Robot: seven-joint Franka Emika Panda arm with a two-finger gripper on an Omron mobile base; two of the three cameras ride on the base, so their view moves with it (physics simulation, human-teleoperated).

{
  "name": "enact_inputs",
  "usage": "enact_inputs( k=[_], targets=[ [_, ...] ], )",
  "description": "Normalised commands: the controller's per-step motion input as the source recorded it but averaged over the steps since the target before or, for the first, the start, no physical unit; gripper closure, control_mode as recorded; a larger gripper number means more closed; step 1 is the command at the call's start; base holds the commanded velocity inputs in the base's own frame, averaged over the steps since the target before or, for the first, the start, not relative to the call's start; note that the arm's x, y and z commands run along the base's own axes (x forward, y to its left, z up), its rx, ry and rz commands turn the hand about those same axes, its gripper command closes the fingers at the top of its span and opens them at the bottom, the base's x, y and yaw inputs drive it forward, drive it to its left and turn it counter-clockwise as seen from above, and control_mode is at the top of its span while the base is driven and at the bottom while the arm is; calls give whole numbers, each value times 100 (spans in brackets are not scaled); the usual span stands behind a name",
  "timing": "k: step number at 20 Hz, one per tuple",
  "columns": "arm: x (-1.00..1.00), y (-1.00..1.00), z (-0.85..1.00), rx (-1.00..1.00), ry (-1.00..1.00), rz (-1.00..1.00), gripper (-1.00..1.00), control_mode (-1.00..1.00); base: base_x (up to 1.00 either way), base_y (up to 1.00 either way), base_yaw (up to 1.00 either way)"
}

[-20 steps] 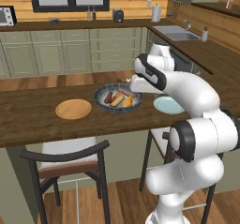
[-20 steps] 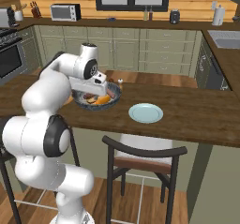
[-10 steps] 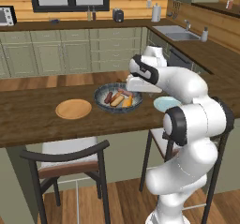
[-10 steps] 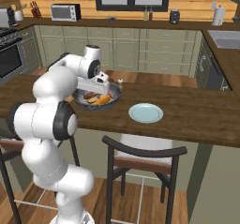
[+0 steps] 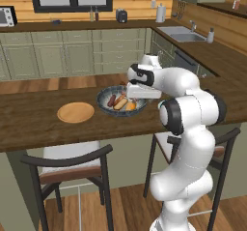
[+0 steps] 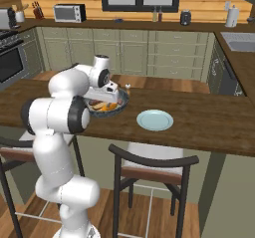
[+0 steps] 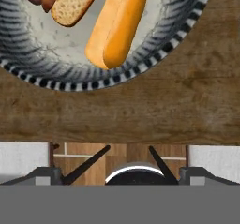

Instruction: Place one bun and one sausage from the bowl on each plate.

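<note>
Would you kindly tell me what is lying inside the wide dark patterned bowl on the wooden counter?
Inside the wide dark patterned bowl lie an orange-tan bun, a second cut-open bun and reddish sausages. The white arm's wrist covers the bowl's right part in the left base view.

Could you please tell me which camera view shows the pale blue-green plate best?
The right base view: the pale blue-green plate lies unobstructed on the counter, right of the bowl. In the left base view, the arm stands where it would lie.

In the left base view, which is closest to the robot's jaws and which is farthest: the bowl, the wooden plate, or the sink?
1. The bowl, right under the gripper, on the counter.
2. The wooden plate, farther left on the same counter.
3. The sink, far back on the other counter.
</note>
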Motion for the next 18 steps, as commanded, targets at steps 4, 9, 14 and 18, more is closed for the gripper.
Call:
enact_inputs(
  k=[4, 9, 14, 18],
  targets=[
    [40, 0, -3, 0, 8, 0, -100, -100, 0, 0, 0],
    [36, 0, -9, 0, 6, 0, -100, -100, 0, 0, 0],
    [19, 0, -25, 0, 9, 0, -100, -100, 0, 0, 0],
    [32, 0, -27, 0, 3, 0, -100, -100, 0, 0, 0]
  ],
)
